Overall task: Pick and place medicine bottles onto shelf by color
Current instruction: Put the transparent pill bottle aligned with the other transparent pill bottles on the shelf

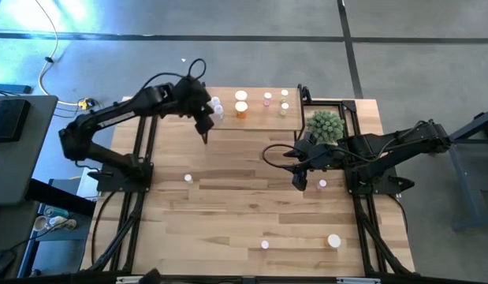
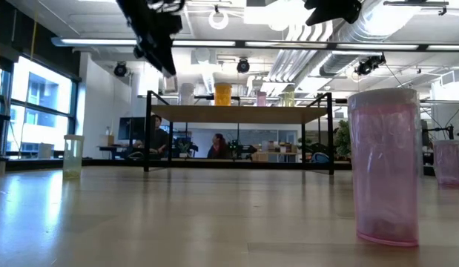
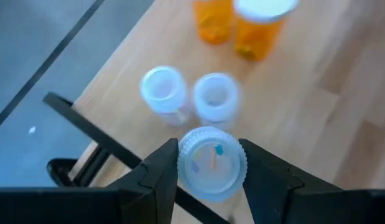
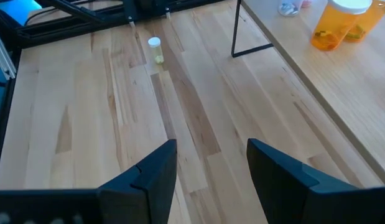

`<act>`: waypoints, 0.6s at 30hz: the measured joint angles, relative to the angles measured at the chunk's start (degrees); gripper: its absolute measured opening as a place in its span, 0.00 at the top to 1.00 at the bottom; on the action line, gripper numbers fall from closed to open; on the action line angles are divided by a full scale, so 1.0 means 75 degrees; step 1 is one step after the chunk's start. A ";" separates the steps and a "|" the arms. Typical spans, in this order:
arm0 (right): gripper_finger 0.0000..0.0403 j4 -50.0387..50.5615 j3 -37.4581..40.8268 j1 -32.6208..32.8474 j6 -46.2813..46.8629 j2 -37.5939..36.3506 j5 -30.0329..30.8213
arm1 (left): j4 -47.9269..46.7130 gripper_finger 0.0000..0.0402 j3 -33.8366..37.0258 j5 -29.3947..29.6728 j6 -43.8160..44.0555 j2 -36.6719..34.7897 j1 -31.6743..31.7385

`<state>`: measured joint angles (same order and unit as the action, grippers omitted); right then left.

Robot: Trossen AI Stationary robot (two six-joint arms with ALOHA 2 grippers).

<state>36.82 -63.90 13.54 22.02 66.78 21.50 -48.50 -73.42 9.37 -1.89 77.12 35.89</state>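
My left gripper (image 3: 211, 171) (image 1: 205, 126) hangs over the left end of the shelf (image 1: 255, 115), shut on a clear medicine bottle (image 3: 211, 163) with a white cap. Two clear bottles (image 3: 162, 93) (image 3: 216, 98) stand on the shelf just beyond it. Farther along stand orange bottles (image 3: 260, 28), then pink (image 1: 267, 99) and yellow-green ones (image 1: 284, 106). My right gripper (image 4: 211, 168) (image 1: 299, 180) is open above the table's right middle with nothing between its fingers. My left gripper pinches the clear bottle between its two fingers, one on each side of the ribbed round cap (image 3: 185, 163). The fingers slant down from the table's left side. The bottle is lifted clear above the shelf's left end, its capped top toward the wrist camera.
Loose bottles stand on the table: a yellow-green one (image 4: 155, 50) (image 1: 188, 179), a pink one (image 1: 322, 184) by my right gripper, and two near the front edge (image 1: 265, 244) (image 2: 385, 167). A green spiky plant (image 1: 325, 125) sits by the shelf's right end.
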 joint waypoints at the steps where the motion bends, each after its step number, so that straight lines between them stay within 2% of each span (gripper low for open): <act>1: 0.54 0.0001 0.0000 0.0000 0.0000 0.0000 0.0000 | -0.0007 0.65 -0.0030 0.0020 -0.0051 0.0123 0.0095; 12: 0.54 0.0000 0.0000 0.0000 -0.0048 0.0000 0.0000 | 0.0096 0.64 -0.0147 0.0071 -0.0241 0.0963 0.0363; 18: 0.54 0.0000 0.0000 0.0000 -0.0087 0.0000 0.0000 | 0.0490 0.64 -0.0147 0.0568 -0.0241 0.0997 0.0371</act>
<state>36.82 -63.90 13.54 21.37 66.78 21.50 -44.82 -74.52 13.62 -3.70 84.60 38.68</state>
